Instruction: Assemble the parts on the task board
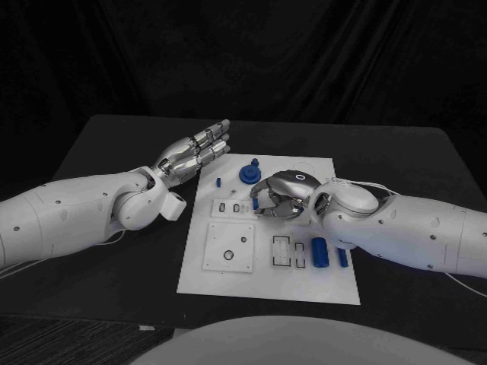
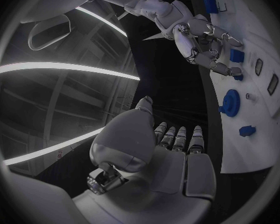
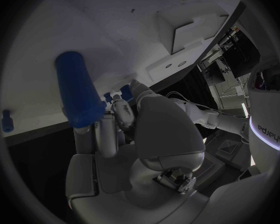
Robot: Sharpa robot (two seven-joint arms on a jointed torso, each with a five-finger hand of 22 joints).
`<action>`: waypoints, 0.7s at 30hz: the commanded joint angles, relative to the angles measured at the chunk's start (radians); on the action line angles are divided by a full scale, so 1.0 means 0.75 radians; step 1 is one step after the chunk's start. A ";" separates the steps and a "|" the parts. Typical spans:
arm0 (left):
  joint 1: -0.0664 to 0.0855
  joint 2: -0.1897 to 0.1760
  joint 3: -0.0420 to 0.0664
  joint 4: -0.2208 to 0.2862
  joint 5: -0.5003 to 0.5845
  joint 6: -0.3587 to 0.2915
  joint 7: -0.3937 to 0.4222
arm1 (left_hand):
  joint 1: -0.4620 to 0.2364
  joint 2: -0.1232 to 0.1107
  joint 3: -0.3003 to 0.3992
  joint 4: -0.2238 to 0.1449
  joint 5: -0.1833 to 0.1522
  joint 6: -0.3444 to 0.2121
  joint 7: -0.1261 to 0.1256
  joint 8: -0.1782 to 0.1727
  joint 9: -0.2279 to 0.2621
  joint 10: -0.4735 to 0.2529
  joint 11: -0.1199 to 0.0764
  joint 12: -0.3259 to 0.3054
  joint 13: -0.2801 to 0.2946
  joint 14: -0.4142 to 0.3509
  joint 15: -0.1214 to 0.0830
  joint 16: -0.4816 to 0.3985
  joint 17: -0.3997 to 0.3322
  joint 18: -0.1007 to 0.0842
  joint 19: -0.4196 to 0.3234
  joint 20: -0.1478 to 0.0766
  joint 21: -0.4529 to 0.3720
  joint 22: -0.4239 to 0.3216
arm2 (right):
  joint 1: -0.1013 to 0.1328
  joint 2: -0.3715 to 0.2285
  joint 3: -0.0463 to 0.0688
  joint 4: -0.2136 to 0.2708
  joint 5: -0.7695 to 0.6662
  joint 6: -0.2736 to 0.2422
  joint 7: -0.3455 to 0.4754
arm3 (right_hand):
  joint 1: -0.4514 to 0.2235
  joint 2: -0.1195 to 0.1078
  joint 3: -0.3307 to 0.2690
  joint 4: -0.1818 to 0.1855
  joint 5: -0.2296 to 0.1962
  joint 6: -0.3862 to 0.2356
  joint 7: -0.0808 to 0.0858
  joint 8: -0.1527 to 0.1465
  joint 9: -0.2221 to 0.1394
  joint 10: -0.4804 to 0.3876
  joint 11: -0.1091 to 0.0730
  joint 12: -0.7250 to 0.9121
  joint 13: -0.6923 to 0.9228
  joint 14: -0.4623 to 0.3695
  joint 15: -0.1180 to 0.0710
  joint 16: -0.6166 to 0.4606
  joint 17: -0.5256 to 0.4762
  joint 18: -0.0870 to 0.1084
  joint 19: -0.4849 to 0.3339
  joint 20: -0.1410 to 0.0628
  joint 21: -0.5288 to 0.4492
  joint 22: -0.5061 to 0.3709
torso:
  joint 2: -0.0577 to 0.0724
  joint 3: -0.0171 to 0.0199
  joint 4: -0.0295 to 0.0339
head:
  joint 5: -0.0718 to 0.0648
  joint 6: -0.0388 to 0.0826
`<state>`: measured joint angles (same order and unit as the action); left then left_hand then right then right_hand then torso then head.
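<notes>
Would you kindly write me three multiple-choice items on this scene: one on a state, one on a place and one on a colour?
1. What is the left hand doing?
A) gripping a part
B) lying open, holding nothing
C) pressing a part down

2. Where does the blue gear-shaped disc lie?
A) on the black table
B) in the left hand
C) on the white task board, towards its far end

3. What colour is the cylinder lying by the board's near right corner?
A) red
B) blue
C) green

Answers:
1 B, its fingers are stretched out with nothing in them.
2 C, white plate surrounds the disc.
3 B, it shows plain blue against the white.
</notes>
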<state>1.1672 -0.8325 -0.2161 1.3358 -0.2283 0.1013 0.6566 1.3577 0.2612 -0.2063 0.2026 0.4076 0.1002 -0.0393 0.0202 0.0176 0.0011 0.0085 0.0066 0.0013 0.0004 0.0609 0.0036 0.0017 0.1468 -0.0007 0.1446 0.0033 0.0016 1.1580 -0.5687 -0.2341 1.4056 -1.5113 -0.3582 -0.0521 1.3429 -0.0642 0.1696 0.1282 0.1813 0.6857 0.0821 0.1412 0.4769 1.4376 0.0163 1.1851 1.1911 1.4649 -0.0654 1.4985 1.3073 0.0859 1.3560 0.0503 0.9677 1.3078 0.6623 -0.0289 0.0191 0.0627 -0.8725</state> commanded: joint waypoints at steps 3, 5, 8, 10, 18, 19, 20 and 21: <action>-0.002 -0.001 0.001 0.005 0.000 0.013 0.013 | 0.000 0.010 -0.001 -0.007 0.006 0.000 0.009 0.004 0.002 -0.001 -0.009 -0.009 -0.002 -0.001 0.012 -0.005 -0.002 0.008 0.001 0.011 -0.004 -0.002 | -0.004 -0.007 -0.001 0.004 -0.003 -0.029 -0.007 | -0.004 -0.013 -0.014 0.000 -0.017 -0.022 -0.003 -0.013 -0.019 0.177 -0.036 0.513 0.505 0.086 0.000 -0.005 0.201 0.027 -0.011 -0.001 -0.004 0.164 | 0.000 0.0009 0.0014 | 0.003 0.000; -0.002 -0.002 0.001 0.006 0.000 0.012 0.013 | 0.000 0.010 -0.001 -0.007 0.006 0.000 0.009 0.004 0.002 -0.001 -0.009 -0.009 -0.002 -0.001 0.012 -0.005 -0.002 0.008 0.001 0.011 -0.004 -0.002 | -0.003 -0.013 -0.001 0.009 -0.003 -0.051 0.002 | -0.006 -0.015 -0.019 0.002 -0.024 -0.027 -0.004 -0.016 -0.027 0.177 -0.037 0.514 0.506 0.087 -0.001 -0.004 0.202 0.027 -0.009 -0.002 -0.002 0.164 | 0.000 0.0009 0.0017 | 0.003 0.000; -0.002 -0.006 0.001 0.008 0.000 0.003 0.012 | 0.000 0.010 -0.001 -0.010 0.007 0.003 0.013 0.005 0.002 -0.001 -0.014 -0.009 -0.002 -0.001 0.011 -0.005 -0.002 0.009 0.001 0.010 -0.004 -0.002 | -0.001 -0.033 0.000 0.029 -0.003 -0.106 0.027 | -0.016 -0.030 -0.044 0.018 -0.075 -0.049 -0.008 -0.024 -0.059 0.175 -0.040 0.511 0.503 0.087 -0.003 -0.005 0.201 0.027 -0.008 -0.004 -0.004 0.164 | -0.002 0.0007 0.0011 | 0.004 0.000; -0.002 -0.008 0.001 0.009 0.000 -0.002 0.012 | 0.000 0.008 -0.003 -0.013 0.006 0.006 0.018 0.005 0.003 -0.001 -0.025 -0.009 -0.002 -0.001 0.008 -0.005 -0.002 0.010 0.001 0.009 -0.004 -0.002 | 0.005 -0.047 0.000 0.043 -0.003 -0.127 0.040 | -0.022 -0.050 -0.065 0.050 -0.122 -0.064 -0.012 -0.029 -0.088 0.173 -0.043 0.509 0.502 0.086 -0.005 -0.007 0.198 0.027 -0.008 -0.006 -0.008 0.164 | -0.004 0.0011 0.0030 | 0.007 0.000; -0.002 -0.021 0.001 0.013 0.000 -0.046 0.019 | 0.007 -0.004 -0.006 -0.028 0.009 0.016 0.024 0.008 0.004 -0.001 -0.037 -0.009 -0.002 -0.001 0.006 -0.005 -0.002 0.012 0.001 0.009 -0.004 -0.002 | 0.068 -0.140 0.000 0.141 -0.003 -0.214 0.069 | -0.028 -0.156 -0.132 0.223 -0.175 -0.077 -0.010 -0.020 -0.163 0.162 -0.041 0.494 0.489 0.074 -0.004 -0.023 0.175 0.035 -0.034 -0.006 -0.070 0.151 | -0.013 0.0036 0.0057 | 0.015 0.000; -0.002 -0.025 0.001 0.016 0.000 -0.059 0.021 | 0.008 -0.004 -0.006 -0.028 0.009 0.016 0.024 0.008 0.004 -0.001 -0.037 -0.009 -0.002 -0.001 0.006 -0.005 -0.002 0.012 0.001 0.009 -0.004 -0.002 | 0.080 -0.156 0.001 0.156 -0.003 -0.227 0.074 | -0.039 -0.160 -0.147 0.224 -0.175 -0.078 -0.010 -0.019 -0.168 0.162 -0.040 0.493 0.488 0.073 -0.003 -0.025 0.173 0.035 -0.039 -0.006 -0.077 0.150 | -0.015 0.0048 0.0063 | 0.016 0.000; -0.001 -0.029 0.001 0.020 0.000 -0.070 0.023 | 0.013 -0.009 -0.007 -0.037 0.010 0.020 0.026 0.009 0.005 -0.001 -0.038 -0.009 -0.002 -0.001 0.006 -0.005 -0.002 0.013 0.001 0.010 -0.004 -0.002 | 0.091 -0.168 0.001 0.168 -0.003 -0.236 0.077 | -0.053 -0.161 -0.179 0.224 -0.174 -0.078 -0.010 -0.018 -0.175 0.158 -0.040 0.489 0.484 0.069 -0.002 -0.030 0.166 0.038 -0.047 -0.005 -0.093 0.147 | -0.018 0.0056 0.0059 | 0.017 0.000; 0.000 -0.034 0.001 0.026 0.000 -0.083 0.026 | 0.014 -0.011 -0.007 -0.039 0.010 0.022 0.027 0.010 0.005 -0.001 -0.038 -0.009 -0.002 -0.001 0.006 -0.005 -0.002 0.014 0.001 0.010 -0.004 -0.002 | 0.104 -0.183 0.001 0.183 -0.003 -0.247 0.081 | -0.067 -0.162 -0.209 0.225 -0.174 -0.079 -0.010 -0.017 -0.182 0.153 -0.039 0.482 0.479 0.065 0.000 -0.035 0.160 0.040 -0.055 -0.003 -0.109 0.144 | -0.023 0.0069 0.0046 | 0.018 0.000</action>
<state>1.1669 -0.8542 -0.2162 1.3482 -0.2283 0.0810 0.6551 1.3630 0.2558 -0.2109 0.1785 0.4119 0.1165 -0.0230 0.0244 0.0199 0.0015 -0.0125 0.0066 0.0017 0.0004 0.0609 0.0036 0.0009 0.1468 -0.0007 0.1446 0.0033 0.0009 1.2243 -0.6954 -0.2344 1.5266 -1.5112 -0.4690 -0.0153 1.3070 -0.1898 0.0302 0.2966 0.0533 0.6286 0.0714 0.1227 0.3443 1.4687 -0.0108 1.5536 1.3080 1.4651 -0.0660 1.4757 1.3074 0.1023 1.3217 0.0485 0.8960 1.3078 0.6536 -0.0261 0.0225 0.0745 -0.8725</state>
